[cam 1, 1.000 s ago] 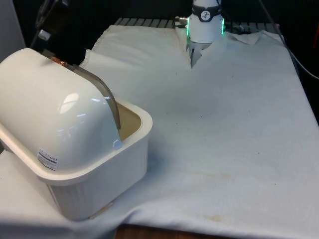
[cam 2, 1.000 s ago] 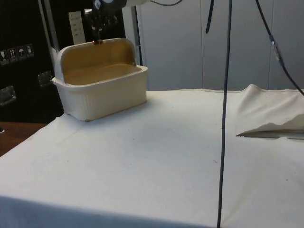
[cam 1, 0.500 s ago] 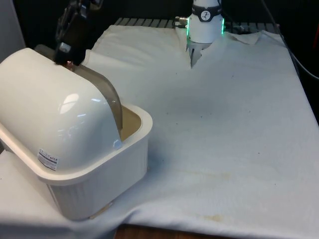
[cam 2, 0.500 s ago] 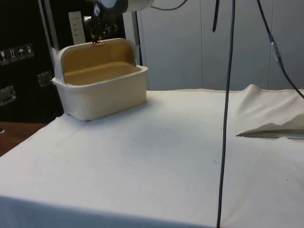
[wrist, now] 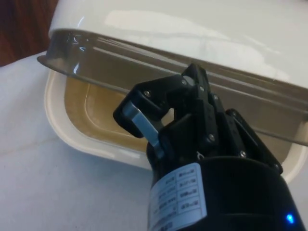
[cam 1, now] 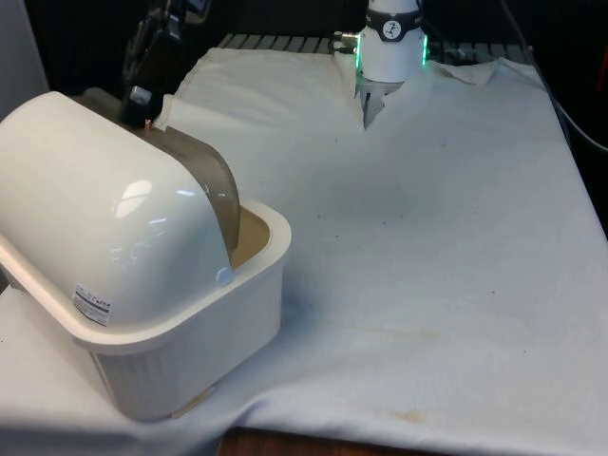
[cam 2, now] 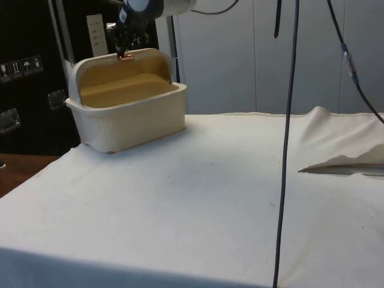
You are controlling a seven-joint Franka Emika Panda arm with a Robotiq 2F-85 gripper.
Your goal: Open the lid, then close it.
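Gripping the bread box's [cam 1: 180, 351] raised lid [cam 1: 195, 171], end effector [cam 1: 144, 106] above.

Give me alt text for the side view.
A cream bread box sits on a white-clothed table with its lid rolled back, interior exposed. The black gripper is at the lid's top edge.

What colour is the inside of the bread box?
Tan, a yellowish beige, unlike the cream-white outside of the bread box; the side view shows it best.

— What's lying around?
— A white cloth [cam 1: 427, 218] over the table, rumpled in a fold [cam 2: 342, 159] at the side view's right; dark cables [cam 2: 287, 120] hang there
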